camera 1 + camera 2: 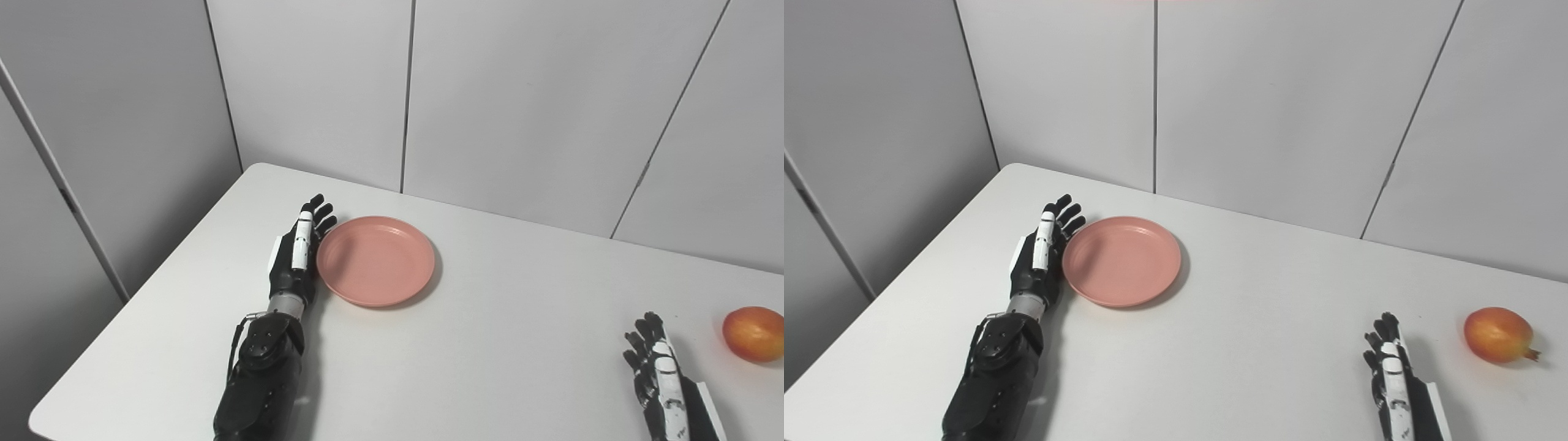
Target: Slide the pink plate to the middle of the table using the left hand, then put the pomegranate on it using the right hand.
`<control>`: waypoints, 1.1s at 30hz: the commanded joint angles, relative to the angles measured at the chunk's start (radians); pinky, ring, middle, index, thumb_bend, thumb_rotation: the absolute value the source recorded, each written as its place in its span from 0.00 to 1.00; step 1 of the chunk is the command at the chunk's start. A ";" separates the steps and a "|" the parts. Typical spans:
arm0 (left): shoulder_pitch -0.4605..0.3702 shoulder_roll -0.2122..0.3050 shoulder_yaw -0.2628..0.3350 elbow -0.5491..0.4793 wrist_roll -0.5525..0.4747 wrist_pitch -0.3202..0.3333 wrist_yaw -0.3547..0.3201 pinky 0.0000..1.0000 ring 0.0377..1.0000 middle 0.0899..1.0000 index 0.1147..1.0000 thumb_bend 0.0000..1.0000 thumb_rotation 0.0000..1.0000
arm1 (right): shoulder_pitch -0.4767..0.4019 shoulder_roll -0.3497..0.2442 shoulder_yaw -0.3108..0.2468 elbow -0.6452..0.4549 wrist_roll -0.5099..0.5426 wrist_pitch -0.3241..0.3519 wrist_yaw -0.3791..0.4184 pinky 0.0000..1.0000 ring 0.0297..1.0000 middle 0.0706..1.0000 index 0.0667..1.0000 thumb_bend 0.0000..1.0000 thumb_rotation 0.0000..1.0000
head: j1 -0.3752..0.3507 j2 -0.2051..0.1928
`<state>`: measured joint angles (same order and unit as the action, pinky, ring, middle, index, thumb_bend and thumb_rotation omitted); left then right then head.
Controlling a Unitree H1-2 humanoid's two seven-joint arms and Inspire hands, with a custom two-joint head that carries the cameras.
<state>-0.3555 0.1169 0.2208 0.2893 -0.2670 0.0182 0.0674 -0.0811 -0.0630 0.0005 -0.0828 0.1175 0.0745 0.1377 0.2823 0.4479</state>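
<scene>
While the left hand (296, 254) is set flat and open against the left rim of the pink plate (375, 260), holding nothing, the sliding step is judged underway; a push rightward toward mid-worktop (490, 343) is called for. The right hand (1390, 373), open and empty, is partly cut off near the pomegranate (1498, 335).

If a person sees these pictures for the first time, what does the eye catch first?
First the pink plate, left of the middle of the white table, with the black left hand flat against its left rim. Then the pomegranate near the right edge, apart from the right hand waiting beside it.
</scene>
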 commanded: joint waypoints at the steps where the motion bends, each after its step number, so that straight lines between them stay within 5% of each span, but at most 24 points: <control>1: -0.001 -0.014 -0.015 -0.010 0.007 0.032 -0.008 0.91 0.89 0.89 0.87 0.39 1.00 | -0.020 0.005 -0.001 -0.021 0.006 -0.024 -0.002 1.00 1.00 1.00 1.00 0.19 1.00 | -0.006 0.004; 33: 0.008 -0.102 -0.190 -0.068 0.101 0.123 -0.063 0.86 0.87 0.88 0.85 0.40 1.00 | -0.012 0.043 0.020 -0.032 -0.026 -0.001 -0.033 1.00 0.99 1.00 1.00 0.27 1.00 | -0.101 0.032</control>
<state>-0.3421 0.0285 0.0500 0.2207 -0.1734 0.1069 0.0164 -0.0783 -0.0257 0.0189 -0.0841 0.0903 0.0751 0.1075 0.1810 0.4801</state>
